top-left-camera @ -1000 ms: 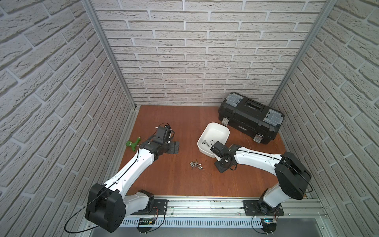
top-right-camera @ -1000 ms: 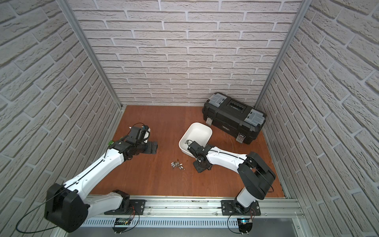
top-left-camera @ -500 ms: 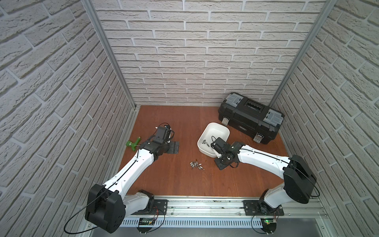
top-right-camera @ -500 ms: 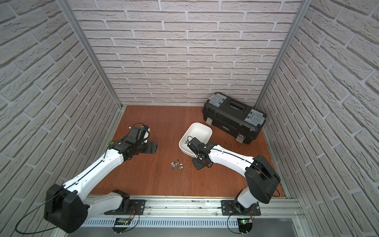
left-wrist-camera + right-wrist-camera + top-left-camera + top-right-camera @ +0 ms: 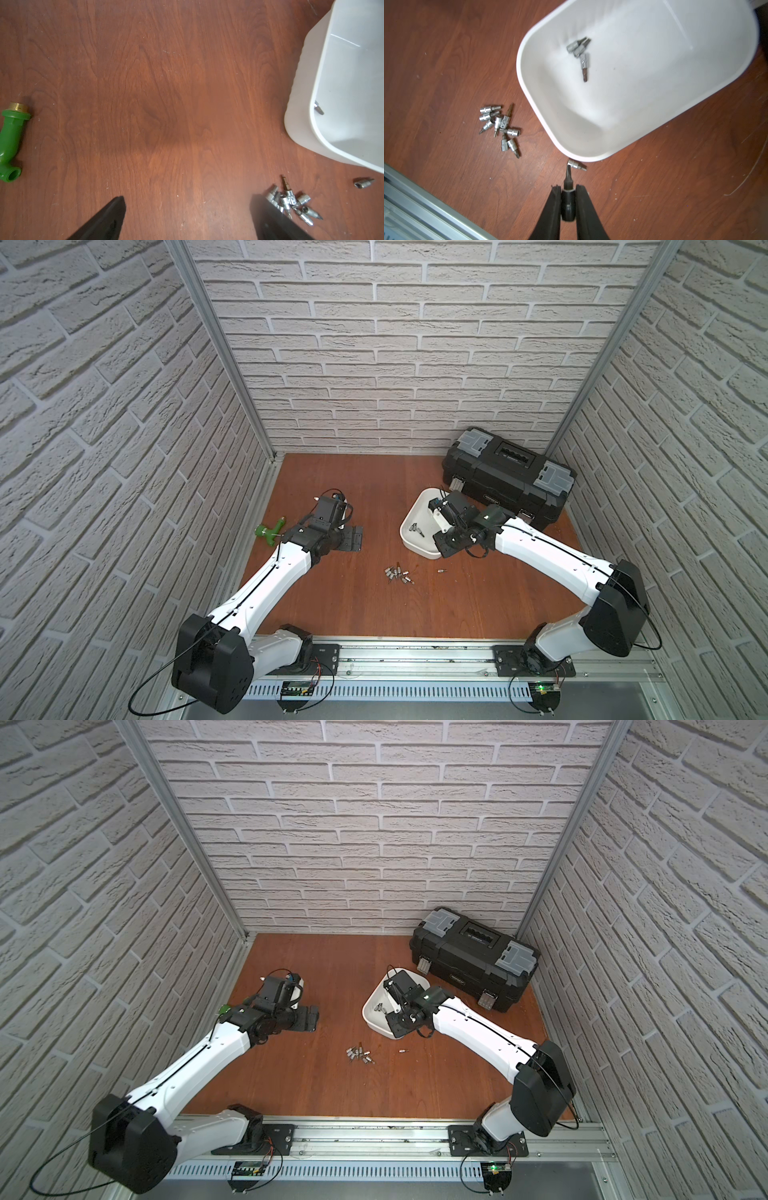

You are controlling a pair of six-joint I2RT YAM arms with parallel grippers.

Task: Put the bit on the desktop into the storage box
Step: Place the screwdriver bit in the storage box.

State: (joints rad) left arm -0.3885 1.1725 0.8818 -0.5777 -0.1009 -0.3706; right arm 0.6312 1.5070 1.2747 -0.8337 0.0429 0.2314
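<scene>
My right gripper (image 5: 568, 188) is shut on a dark bit (image 5: 568, 204) whose tip sticks out past the fingers. In both top views the right gripper (image 5: 442, 542) (image 5: 395, 1023) hangs at the near right corner of the white storage box (image 5: 409, 540) (image 5: 373, 1016) (image 5: 529, 93). A few bits (image 5: 580, 54) (image 5: 415, 528) lie inside the box. A pile of several bits (image 5: 399, 574) (image 5: 359, 1054) (image 5: 500, 124) (image 5: 291, 201) and one lone bit (image 5: 441, 571) (image 5: 577, 166) rest on the desktop (image 5: 374, 605). My left gripper (image 5: 351, 537) (image 5: 188, 199) is open and holds nothing, left of the pile.
A black toolbox (image 5: 507, 477) (image 5: 473, 952) stands at the back right, just behind the storage box. A green pipe fitting (image 5: 270, 531) (image 5: 10, 141) lies by the left wall. The aluminium rail (image 5: 415, 655) (image 5: 415, 197) runs along the front edge.
My right gripper has moved back from the desktop toward the storage box, still shut on the bit. The left arm has not moved.
</scene>
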